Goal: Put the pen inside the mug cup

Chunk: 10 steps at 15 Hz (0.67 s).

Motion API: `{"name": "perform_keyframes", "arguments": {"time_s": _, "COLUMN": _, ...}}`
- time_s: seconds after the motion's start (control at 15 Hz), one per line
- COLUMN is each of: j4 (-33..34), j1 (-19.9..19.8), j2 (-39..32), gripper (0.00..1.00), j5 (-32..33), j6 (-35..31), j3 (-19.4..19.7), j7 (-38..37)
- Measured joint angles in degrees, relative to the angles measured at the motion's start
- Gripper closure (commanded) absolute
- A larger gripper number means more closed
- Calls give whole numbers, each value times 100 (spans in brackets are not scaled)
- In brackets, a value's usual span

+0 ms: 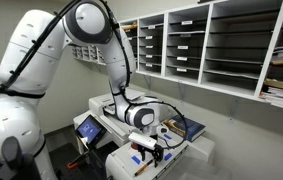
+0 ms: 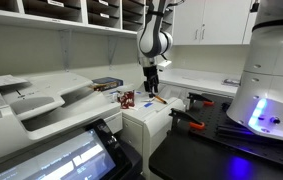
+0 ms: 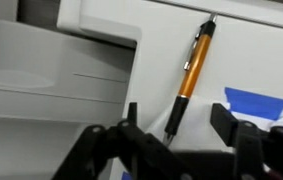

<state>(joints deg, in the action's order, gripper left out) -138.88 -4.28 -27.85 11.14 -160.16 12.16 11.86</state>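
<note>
An orange pen (image 3: 191, 70) with black ends lies on a white surface. In the wrist view its lower black tip sits between the two fingers of my gripper (image 3: 176, 118). The fingers are spread wide on either side of it and do not touch it. In both exterior views the gripper (image 1: 149, 148) (image 2: 151, 88) points down, just above the white surface. The small dark red mug cup (image 2: 127, 98) stands on the same surface, a short way beside the gripper. The mug is out of the wrist view.
A piece of blue tape (image 3: 256, 100) lies on the surface next to the pen. A large white printer (image 2: 41, 95) stands close by. A dark flat book (image 1: 189, 128) lies behind the gripper. Wall shelves (image 1: 201, 45) with paper trays hang above.
</note>
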Motion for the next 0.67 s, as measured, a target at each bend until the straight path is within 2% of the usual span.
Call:
{"name": "perform_keyframes", "arguments": {"time_s": 0.33, "j4": -96, "j1": -345, "j2": 131, "gripper": 0, "j5": -562, "j6": 0, "j3": -412, "j7": -38}}
{"name": "perform_keyframes", "arguments": {"time_s": 0.67, "j4": -231, "j1": -619, "j2": 218, "gripper": 0, "j5": -940, "j6": 0, "j3": -441, "j7": -120}}
